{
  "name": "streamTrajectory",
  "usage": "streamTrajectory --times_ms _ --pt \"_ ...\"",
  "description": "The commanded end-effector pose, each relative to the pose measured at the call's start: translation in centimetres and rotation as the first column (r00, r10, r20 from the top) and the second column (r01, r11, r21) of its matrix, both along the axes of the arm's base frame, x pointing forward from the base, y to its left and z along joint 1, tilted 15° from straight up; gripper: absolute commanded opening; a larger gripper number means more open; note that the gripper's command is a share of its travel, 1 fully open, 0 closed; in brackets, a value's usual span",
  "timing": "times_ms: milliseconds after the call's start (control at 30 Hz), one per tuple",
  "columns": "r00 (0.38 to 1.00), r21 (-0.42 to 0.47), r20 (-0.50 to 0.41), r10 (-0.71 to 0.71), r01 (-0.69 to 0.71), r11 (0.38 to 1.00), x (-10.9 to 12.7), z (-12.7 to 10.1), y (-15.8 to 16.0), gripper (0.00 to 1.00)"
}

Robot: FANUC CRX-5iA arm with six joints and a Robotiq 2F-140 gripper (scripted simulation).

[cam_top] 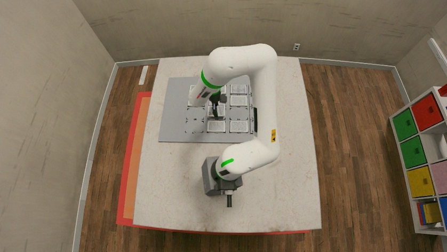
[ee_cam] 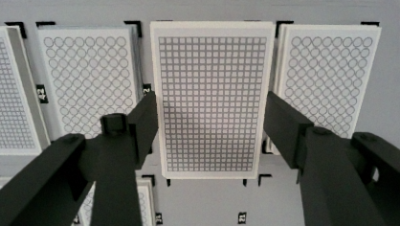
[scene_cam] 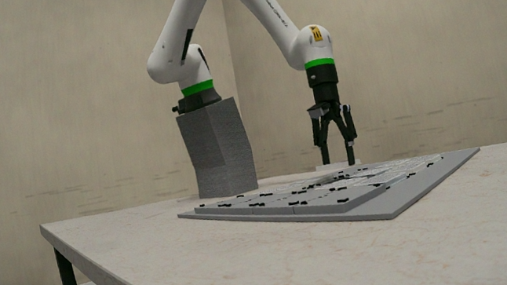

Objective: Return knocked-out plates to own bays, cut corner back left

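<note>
The gripper [cam_top: 215, 113] [scene_cam: 338, 162] [ee_cam: 211, 115] is shut on a 384-well plate [cam_top: 221, 111] [scene_cam: 335, 165] [ee_cam: 211, 102], with one finger at each long side in the wrist view. The plate hangs level above bay 22, clear of the deck. In the wrist view it looks square to the bay, and bits of black corner pieces show just past its short edges. Its cut corner cannot be made out. The 96-well plate in bay 12 [cam_top: 216, 126] [ee_cam: 327, 72] and the one in bay 32 [ee_cam: 88, 77] lie on either side. The fingers hide parts of both.
Plates stand in bay 13 [cam_top: 238, 126], bay 33 [cam_top: 238, 100] and bay 43 [cam_top: 238, 89]. Bay 42 holds a 384-well plate [ee_cam: 15, 96]. A 96-well plate [ee_cam: 145, 203] in bay 31 is partly hidden. The arm hides much of raised column 4 in the top view.
</note>
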State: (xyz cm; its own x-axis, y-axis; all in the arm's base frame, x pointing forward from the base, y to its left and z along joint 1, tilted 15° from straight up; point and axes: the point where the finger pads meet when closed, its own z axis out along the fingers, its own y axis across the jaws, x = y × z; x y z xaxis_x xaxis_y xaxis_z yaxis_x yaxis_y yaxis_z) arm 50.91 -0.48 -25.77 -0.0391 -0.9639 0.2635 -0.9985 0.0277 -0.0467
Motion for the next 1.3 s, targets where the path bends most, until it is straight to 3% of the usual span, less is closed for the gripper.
streamTrajectory --times_ms 0,600,1267 --pt "1.0 0.001 0.002 0.002 -0.002 1.0 0.1 -0.2 0.0 0.1" --pt "1.0 0.001 0.002 0.002 -0.002 1.0 0.2 -2.3 -0.6 0.1" --pt "1.0 0.001 0.002 0.002 -0.002 1.0 0.2 -2.3 -0.6 0.1"
